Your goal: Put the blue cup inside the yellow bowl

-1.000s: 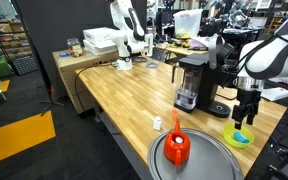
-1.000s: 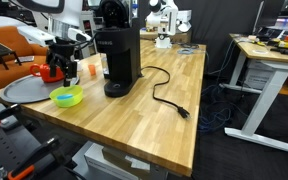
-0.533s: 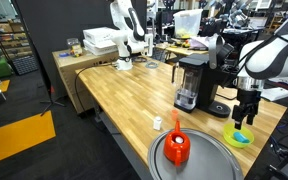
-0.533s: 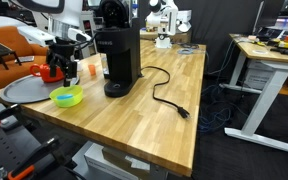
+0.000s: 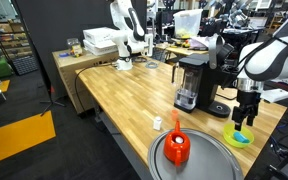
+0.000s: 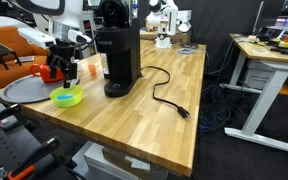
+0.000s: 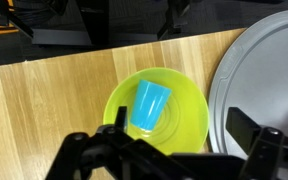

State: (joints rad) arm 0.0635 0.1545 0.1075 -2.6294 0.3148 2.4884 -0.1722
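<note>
From where I stand, the end effector (image 5: pixel 246 114) hangs just above the yellow bowl (image 5: pixel 239 138) at the table (image 5: pixel 124 95) edge, its fingers spread apart and holding nothing. The wrist view shows the blue cup (image 7: pixel 149 105) lying on its side inside the bowl, free of the fingers, beside the grey tray (image 7: pixel 274 70). I judge this an approach to the cup; grasping it remains.

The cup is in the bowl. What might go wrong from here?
1. The pincer hangs open right above the bowl; if it dips lower, it might bump the rim and tip the cup out.
2. The bowl sits near the table edge, so a nudge might slide it off.
</note>
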